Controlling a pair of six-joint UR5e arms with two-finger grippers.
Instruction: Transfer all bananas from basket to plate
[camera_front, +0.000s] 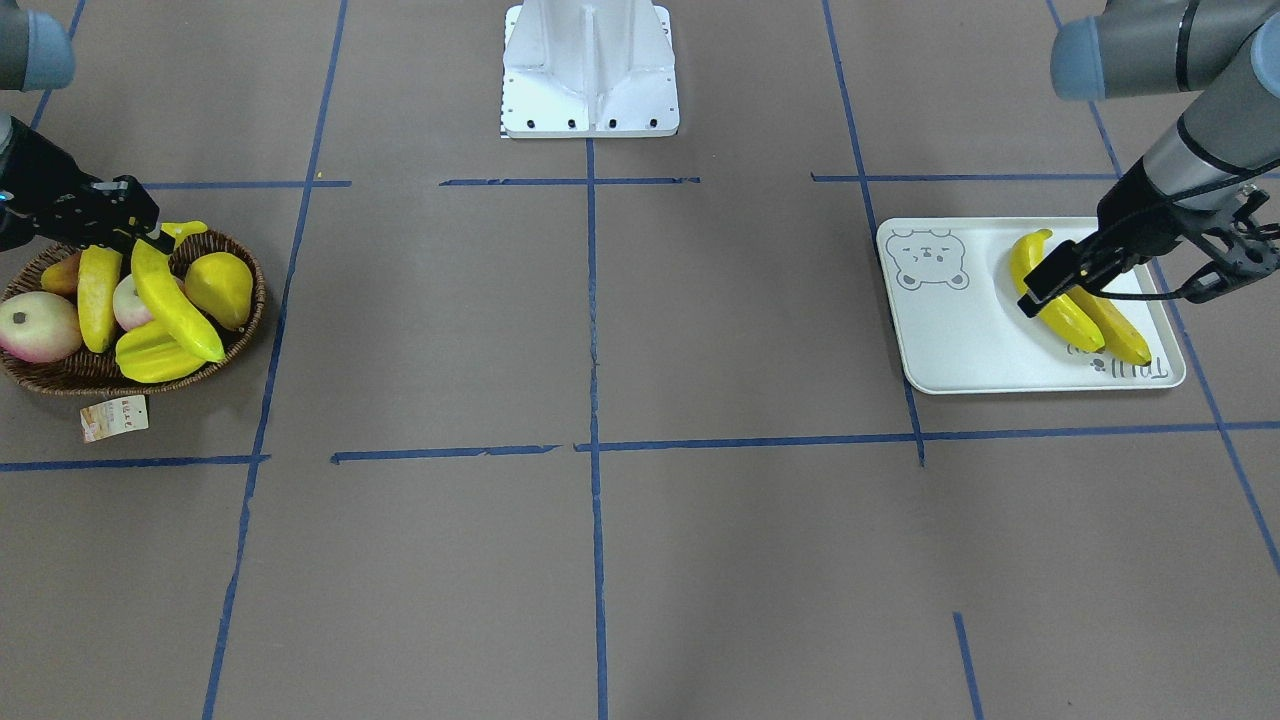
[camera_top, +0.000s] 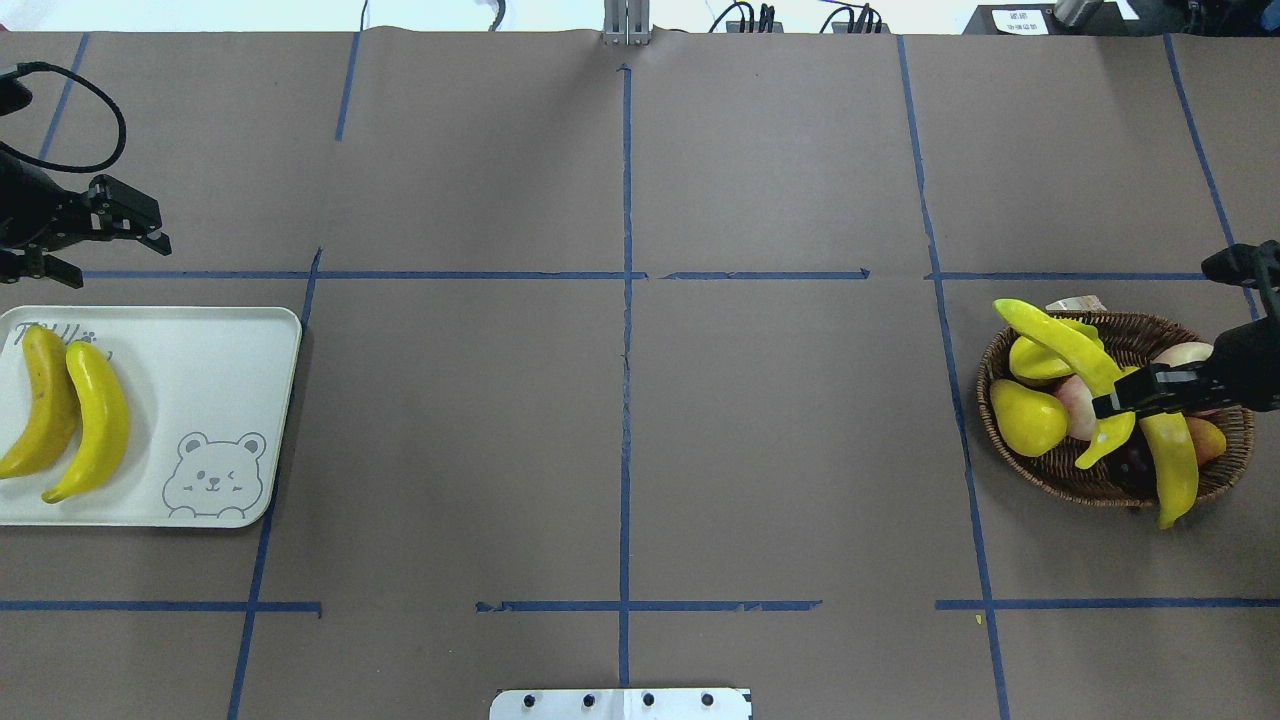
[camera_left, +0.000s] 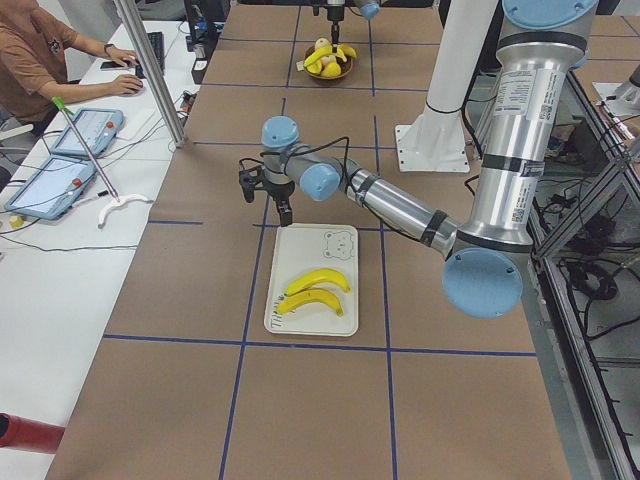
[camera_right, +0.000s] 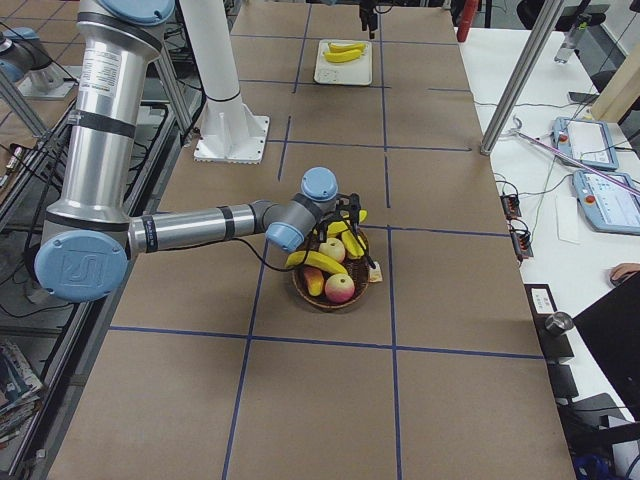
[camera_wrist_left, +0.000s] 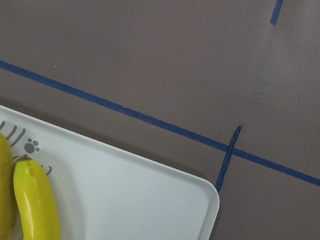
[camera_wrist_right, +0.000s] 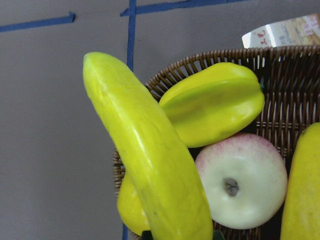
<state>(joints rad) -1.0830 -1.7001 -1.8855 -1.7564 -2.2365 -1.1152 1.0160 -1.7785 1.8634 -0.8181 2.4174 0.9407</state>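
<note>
Right claw clenched on held banana, right of overhead frame. Fruit tilted, one end poking past basket rim. Second banana loose in basket beside it, plus starfruit and pear. Far left: plated bananas, two, on plate. Left claw spread, empty, just beyond plate's top edge. Step: third pick, task about half done. Next, my read: lift clear without snagging starfruit, then long carry across worktop or handover.
</note>
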